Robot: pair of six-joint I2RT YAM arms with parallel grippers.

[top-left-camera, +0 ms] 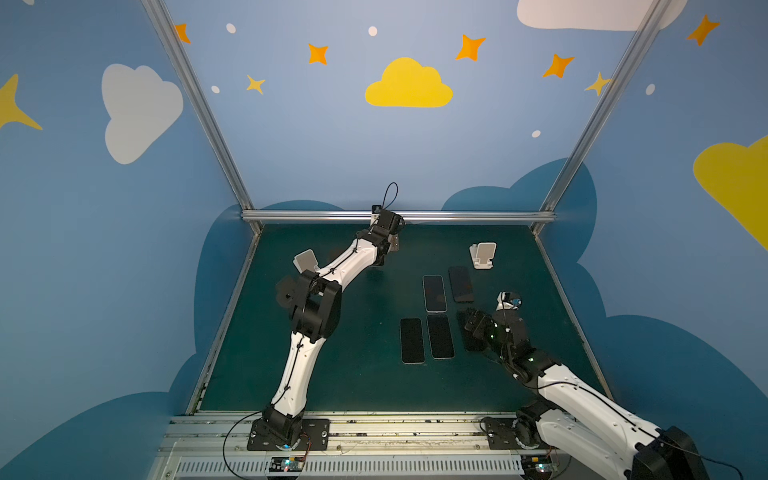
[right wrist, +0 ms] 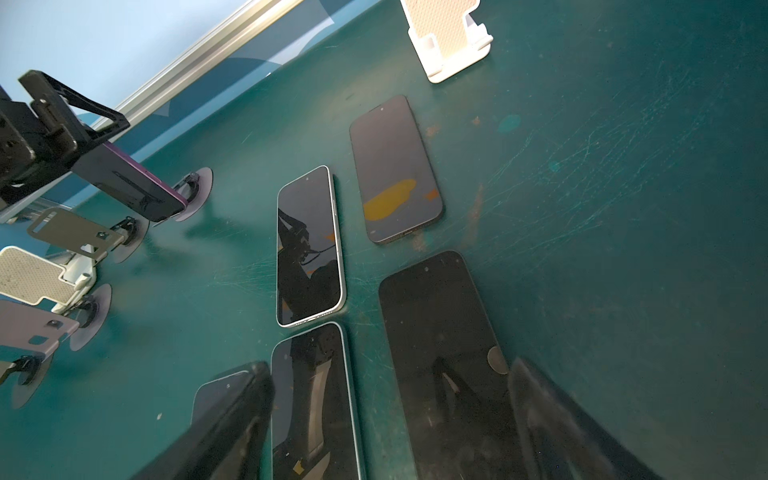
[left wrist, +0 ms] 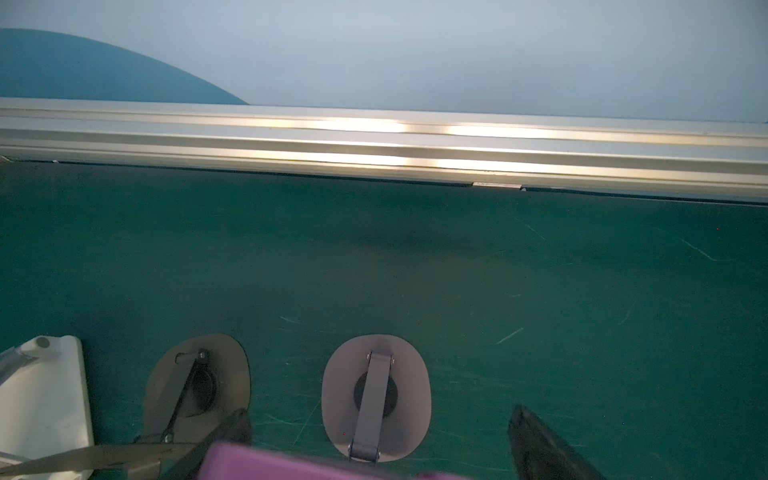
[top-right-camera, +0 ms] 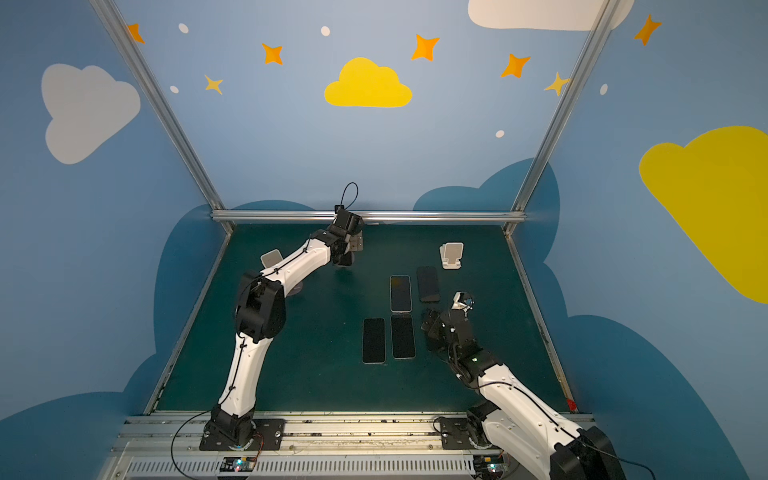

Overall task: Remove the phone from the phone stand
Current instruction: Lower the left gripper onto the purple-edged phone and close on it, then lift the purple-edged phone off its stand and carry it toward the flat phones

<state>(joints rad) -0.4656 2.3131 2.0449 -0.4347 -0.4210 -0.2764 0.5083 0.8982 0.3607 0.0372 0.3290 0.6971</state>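
Left claw (left wrist: pixel 380 415) is straddling the purple phone (left wrist: pixel 291 461), jaws standing apart (a gap is showing beside one finger (left wrist: pixel 540 449)); the phone stand (left wrist: pixel 376 374) is sitting just beyond its tips. Right claw (right wrist: pixel 388 374) is hovering, jaws spread.

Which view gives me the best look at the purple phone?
The right wrist view: the purple phone shows most of its dark screen and purple side edge. The left wrist view catches only a blurred purple strip of it, close to the lens. In both top views I cannot pick it out behind the left arm.
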